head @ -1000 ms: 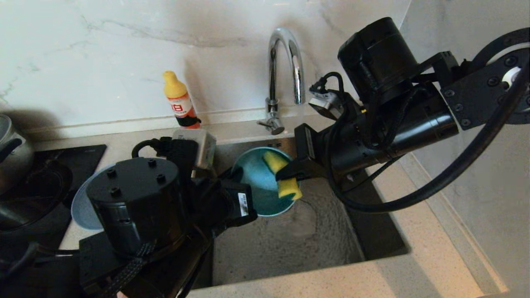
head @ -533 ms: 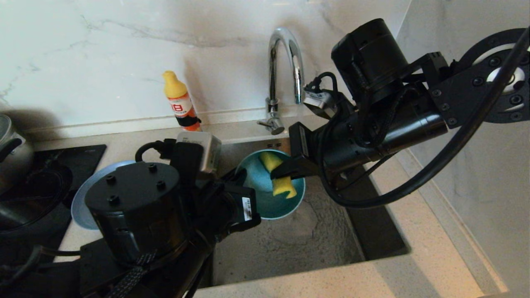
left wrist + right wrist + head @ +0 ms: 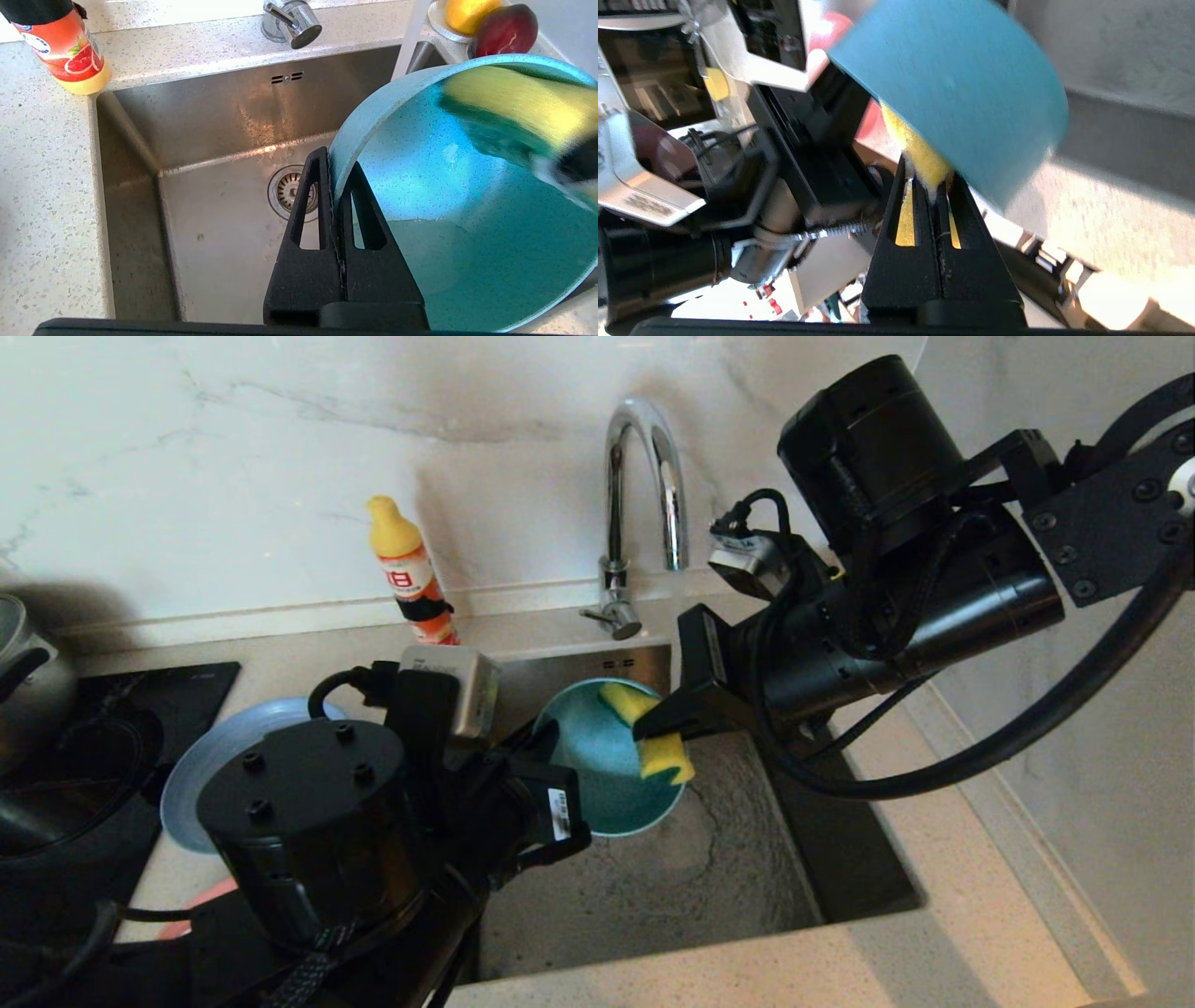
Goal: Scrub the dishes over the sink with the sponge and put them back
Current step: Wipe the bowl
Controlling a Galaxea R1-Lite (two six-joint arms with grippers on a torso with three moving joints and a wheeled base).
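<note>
While your left hand stays clamped on the teal bowl's rim over the sink at frame centre, the right hand pinches the sponge inside it; scrubbing looks underway, the grey-blue plate waiting left on the counter.

The teal bowl pinched in my left gripper looks like matt, finely speckled plastic, and the sponge in my right gripper is porous yellow foam. Below me the sink is brushed steel, dull beside the mirror-bright chrome tap. The counter is speckled, stone-like, and my fingers are matt black plastic.
</note>
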